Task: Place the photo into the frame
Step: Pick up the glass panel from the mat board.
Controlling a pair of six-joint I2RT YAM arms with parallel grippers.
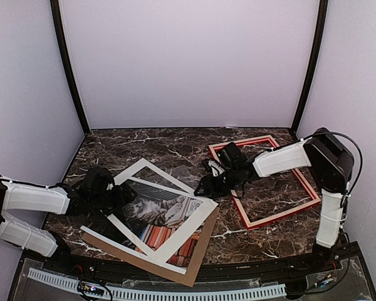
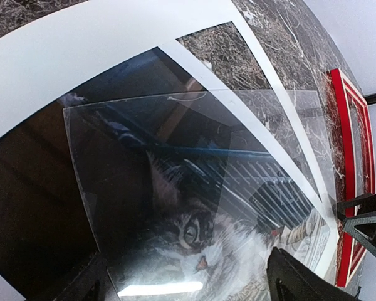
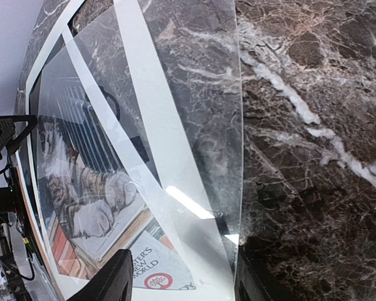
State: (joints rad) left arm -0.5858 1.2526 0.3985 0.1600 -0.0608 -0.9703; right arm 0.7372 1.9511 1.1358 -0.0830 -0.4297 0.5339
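The photo (image 1: 156, 210), a grey tabby cat with red-orange books, lies face up at centre-left, partly under a white mat (image 1: 197, 222) and a clear sheet (image 3: 194, 75). The red frame (image 1: 282, 212) lies flat to the right, with nothing inside it. My left gripper (image 1: 126, 199) is low over the photo's left part, open; in its wrist view the cat's face (image 2: 194, 238) shows between the fingers (image 2: 301, 279). My right gripper (image 1: 207, 186) is at the stack's right edge, jaws apart. The clear sheet's corner lies between its fingers (image 3: 113, 279).
A brown backing board (image 1: 197, 260) lies under the stack, its corner near the table's front edge. The white mat (image 2: 81, 50) sits askew over the photo. A cable tray (image 1: 175, 291) runs along the near edge. Pale walls close in three sides.
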